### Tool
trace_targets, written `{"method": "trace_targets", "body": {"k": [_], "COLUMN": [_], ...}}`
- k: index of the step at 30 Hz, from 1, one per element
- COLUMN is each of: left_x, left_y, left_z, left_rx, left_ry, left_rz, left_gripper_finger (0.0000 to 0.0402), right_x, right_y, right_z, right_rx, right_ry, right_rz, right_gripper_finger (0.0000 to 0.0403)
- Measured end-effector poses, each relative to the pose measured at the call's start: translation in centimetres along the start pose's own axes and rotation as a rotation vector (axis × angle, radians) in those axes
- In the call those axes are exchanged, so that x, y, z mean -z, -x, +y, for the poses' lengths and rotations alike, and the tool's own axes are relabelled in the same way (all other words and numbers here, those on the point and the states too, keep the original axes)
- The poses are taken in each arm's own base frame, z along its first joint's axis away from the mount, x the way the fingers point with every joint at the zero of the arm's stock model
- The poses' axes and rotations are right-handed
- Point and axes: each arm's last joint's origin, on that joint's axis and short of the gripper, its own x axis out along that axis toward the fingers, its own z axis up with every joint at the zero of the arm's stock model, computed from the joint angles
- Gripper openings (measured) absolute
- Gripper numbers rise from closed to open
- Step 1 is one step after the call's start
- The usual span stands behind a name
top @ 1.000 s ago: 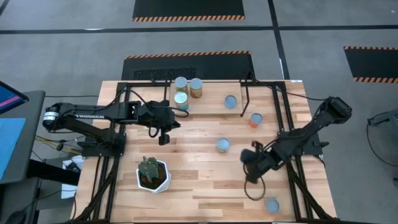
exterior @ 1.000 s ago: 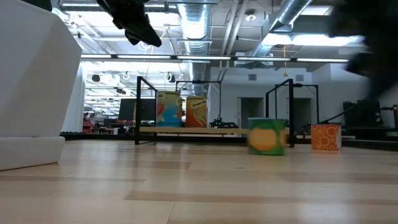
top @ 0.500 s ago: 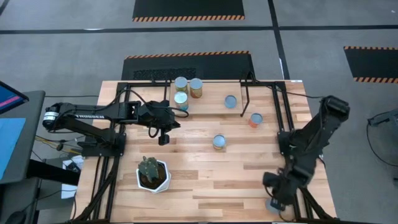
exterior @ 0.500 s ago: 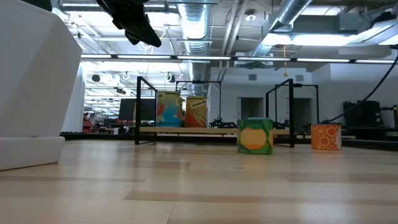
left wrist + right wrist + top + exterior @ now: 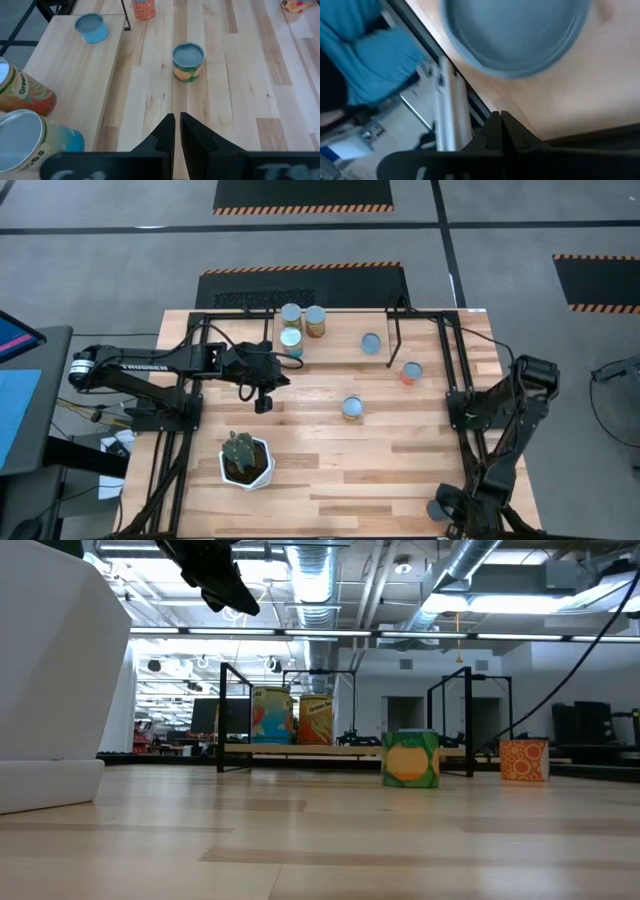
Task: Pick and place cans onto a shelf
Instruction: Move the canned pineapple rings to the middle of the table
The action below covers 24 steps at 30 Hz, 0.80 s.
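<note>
On the shelf (image 5: pixel 340 330) stand four cans (image 5: pixel 291 313); both arms' jaws closed, empty.

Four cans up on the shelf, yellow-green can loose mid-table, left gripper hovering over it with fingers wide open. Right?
Not quite: the left gripper has its fingers nearly shut, as the left wrist view shows. The rest holds: four cans sit on the shelf, and the yellow-green can stands loose mid-table ahead of it.

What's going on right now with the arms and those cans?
Right gripper shut, empty, over the can at the table's near right corner. Left gripper shut, empty, beside the shelf. Four cans on shelf. Nothing in the way.
</note>
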Motion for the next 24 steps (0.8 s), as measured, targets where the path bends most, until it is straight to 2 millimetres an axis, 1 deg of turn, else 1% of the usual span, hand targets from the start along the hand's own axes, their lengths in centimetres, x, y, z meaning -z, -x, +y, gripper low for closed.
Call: {"method": "trace_targets", "body": {"k": [2,5,7,9,12,14,17,19,21,24], "left_x": [0.0,0.0,0.0,-0.1,-0.1,-0.1,-0.1,-0.1,-0.1,0.0], "left_y": [0.0,0.0,0.0,0.0,0.0,0.0,0.0,0.0,0.0,0.0], "left_z": [0.0,0.0,0.0,0.0,0.0,0.0,0.1,0.1,0.1,0.1], "left_rx": [0.0,0.0,0.0,-0.001,-0.005,-0.013,-0.025,-0.026,-0.026,-0.026], "left_ry": [0.0,0.0,0.0,0.001,0.002,0.002,0.011,0.011,0.011,0.011], "left_rz": [-0.001,0.0,0.0,-0.006,-0.009,-0.008,-0.007,-0.007,-0.007,-0.002], "left_gripper_finger": [0.0018,0.0018,0.0018,0.0018,0.0018,0.0018,0.0018,0.0018,0.0018,0.0018], "right_x": [-0.1,-0.8,-1.8,-3.2,-5.3,-6.3,-7.4,-7.4,-6.8,-6.1], "right_y": [-1.1,-2.5,-2.9,-2.9,-2.1,-1.2,0.5,2.0,2.9,3.0], "right_z": [0.0,0.0,0.2,0.0,0.1,0.2,0.2,0.9,1.2,1.1], "right_rx": [0.013,0.033,0.039,0.082,0.108,0.096,0.083,0.017,-0.031,-0.043], "right_ry": [-0.002,0.001,0.028,0.04,0.071,0.109,0.169,0.199,0.212,0.235], "right_rz": [0.029,0.01,-0.023,-0.075,-0.159,-0.274,-0.523,-0.607,-0.587,-0.521], "right_gripper_finger": [0.0004,0.0009,0.001,0.0008,0.0006,0.0007,0.001,0.0009,0.0006,0.0005]}}
